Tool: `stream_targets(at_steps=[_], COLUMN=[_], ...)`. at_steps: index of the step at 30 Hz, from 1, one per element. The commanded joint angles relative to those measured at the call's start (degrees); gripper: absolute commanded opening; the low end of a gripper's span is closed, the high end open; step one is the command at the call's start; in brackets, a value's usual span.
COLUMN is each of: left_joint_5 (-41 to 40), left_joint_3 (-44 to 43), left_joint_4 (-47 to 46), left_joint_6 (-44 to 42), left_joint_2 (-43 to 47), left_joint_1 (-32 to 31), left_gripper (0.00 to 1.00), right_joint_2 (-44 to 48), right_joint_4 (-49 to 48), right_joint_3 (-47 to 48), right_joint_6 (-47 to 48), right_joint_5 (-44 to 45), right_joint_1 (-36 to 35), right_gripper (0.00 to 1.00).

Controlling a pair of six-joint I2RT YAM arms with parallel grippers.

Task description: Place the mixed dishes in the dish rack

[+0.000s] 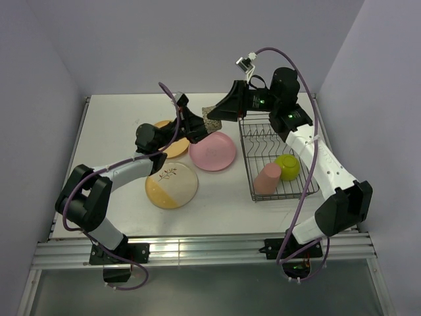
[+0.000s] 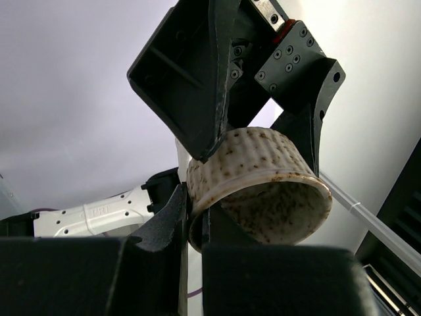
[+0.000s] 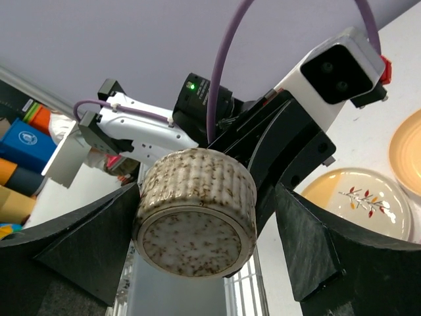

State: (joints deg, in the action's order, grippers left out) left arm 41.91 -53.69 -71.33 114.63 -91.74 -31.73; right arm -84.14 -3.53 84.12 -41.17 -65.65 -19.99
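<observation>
The small speckled grey bowl (image 1: pixel 212 122) hangs in the air between both grippers, left of the dish rack (image 1: pixel 250 161). My left gripper (image 1: pixel 199 129) is shut on the bowl's rim (image 2: pixel 263 178), one finger inside and one outside. My right gripper (image 1: pixel 219 113) is open around the bowl's wall (image 3: pixel 194 210); its left finger (image 3: pixel 99 237) is at the wall and its right finger (image 3: pixel 316 243) stands off it. The pink cup (image 1: pixel 267 178) and lime-green bowl (image 1: pixel 287 166) sit in the rack. The pink plate (image 1: pixel 214 153), orange plate (image 1: pixel 176 149) and cream-and-yellow plate (image 1: pixel 171 185) lie on the table.
The rack stands at the right of the white table (image 1: pixel 118 118), near its right edge. The plates lie left of the rack, below and beside the left arm. Purple walls enclose the back and both sides.
</observation>
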Motion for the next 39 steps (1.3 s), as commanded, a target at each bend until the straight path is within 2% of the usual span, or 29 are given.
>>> stream_targets(at_steps=[1, 12, 17, 26, 28, 29, 30, 31, 32, 34, 35, 36, 37, 39], left_joint_5=[-1.0, -0.9, -0.9, -1.0, -0.9, -1.0, -1.3, -1.5, -1.6, -2.0, -2.1, -2.1, -1.9, -1.4], left_joint_3=[-1.9, -2.6, -2.7, -2.0, -1.8, -1.4, -1.2, -1.1, -0.8, -0.4, 0.0, 0.2, 0.4, 1.3], left_joint_4=[-21.7, -21.8, -21.7, -22.0, -21.8, -21.9, -22.1, -22.4, -22.5, -22.7, -22.9, -22.9, -22.7, -21.7], left_joint_6=[33.2, 33.5, 33.3, 33.5, 33.5, 33.6, 33.6, 33.7, 34.0, 34.2, 34.4, 34.3, 34.3, 34.3], left_joint_2=[2.0, 1.1, 1.0, 1.1, 1.3, 1.2, 1.3, 1.3, 1.2, 1.1, 1.1, 1.2, 1.3, 1.5], left_joint_1=[-0.3, -0.3, -0.4, -0.4, -0.5, -0.5, -0.5, -0.4, -0.5, -0.4, -0.4, -0.5, -0.4, -0.4], left_gripper=[0.0, 0.0, 0.0, 0.0, 0.0, 0.0, 0.0, 0.01, 0.05, 0.41, 0.6, 0.95, 0.99, 0.99], right_joint_2=[2.2, 4.2, 3.6, 2.4, 2.3, 2.0, 1.7, 1.5, 1.7, 2.0, 2.0, 2.2, 2.5, 2.7], right_joint_4=[-1.1, 3.2, 2.7, 1.0, 0.0, -0.4, -0.9, -1.4, -1.2, -0.1, 0.4, 0.8, 2.6, 4.8], right_joint_3=[-1.8, -3.3, -2.6, -0.7, -0.8, -0.9, -0.7, -0.7, -0.6, -0.4, -0.3, -0.2, 0.1, 0.3], right_joint_6=[1.4, 4.4, 3.7, 2.2, 1.2, 0.6, -0.2, -1.1, -1.2, -0.9, -0.8, -0.7, 0.4, 1.6], right_joint_5=[-2.2, -2.5, -1.9, -1.3, -1.4, -1.7, -2.0, -2.2, -1.9, -1.5, -1.2, -0.8, -0.4, 1.0], right_joint_1=[-0.6, -1.5, -1.5, -1.6, -1.5, -1.5, -1.5, -1.5, -1.5, -1.5, -1.5, -1.5, -1.5, -1.2], right_gripper=[0.89, 0.89, 0.84, 0.79, 0.68, 0.58, 0.31, 0.14, 0.0, 0.0, 0.0, 0.0, 0.0, 0.0])
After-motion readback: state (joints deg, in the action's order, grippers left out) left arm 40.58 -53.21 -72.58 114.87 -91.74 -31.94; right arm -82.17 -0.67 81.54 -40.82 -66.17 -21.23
